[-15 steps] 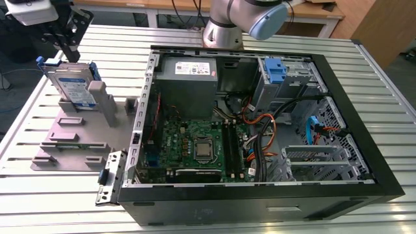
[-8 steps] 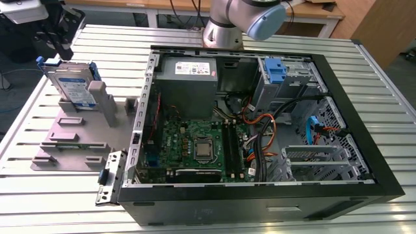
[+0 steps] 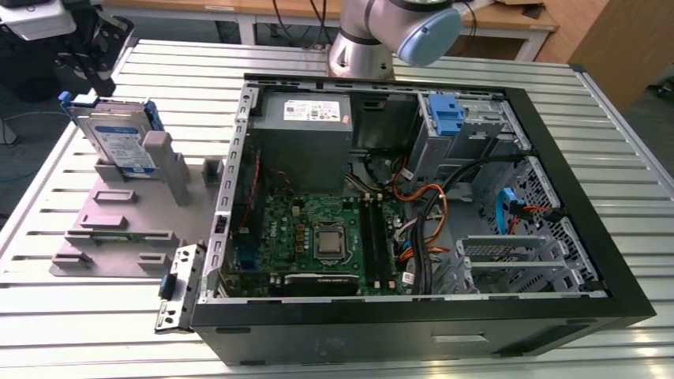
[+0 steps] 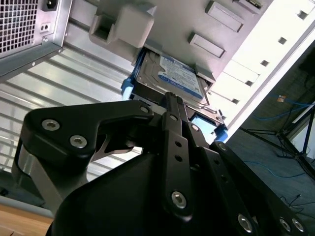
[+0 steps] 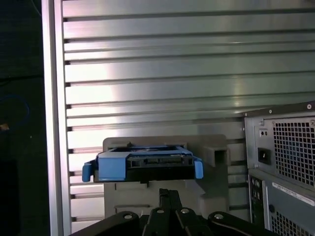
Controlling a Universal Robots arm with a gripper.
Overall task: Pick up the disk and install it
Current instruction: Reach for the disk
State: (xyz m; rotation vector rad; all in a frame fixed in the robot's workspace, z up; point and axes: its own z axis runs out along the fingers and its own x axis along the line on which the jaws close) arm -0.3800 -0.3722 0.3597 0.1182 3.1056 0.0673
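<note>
The disk (image 3: 119,140) stands on edge in a grey holder (image 3: 137,213) on the slatted table, at the exterior view's left of the open computer case (image 3: 589,260). It is silver with a white-and-blue label and blue side rails. In both wrist views my gripper (image 5: 165,192) hangs short of the disk (image 5: 142,164) without touching it, its black fingers (image 4: 172,105) together and nothing between them. In the second wrist view the disk's label (image 4: 179,76) faces the camera, just beyond my gripper (image 4: 171,98).
The case lies open with its motherboard (image 3: 316,237), cables and a grey power supply (image 3: 305,118) showing. A bare blue bracket (image 3: 447,114) sits in the drive bay at the back. The arm's base (image 3: 364,39) stands behind the case. The case's rear panel (image 5: 285,157) is close beside the holder.
</note>
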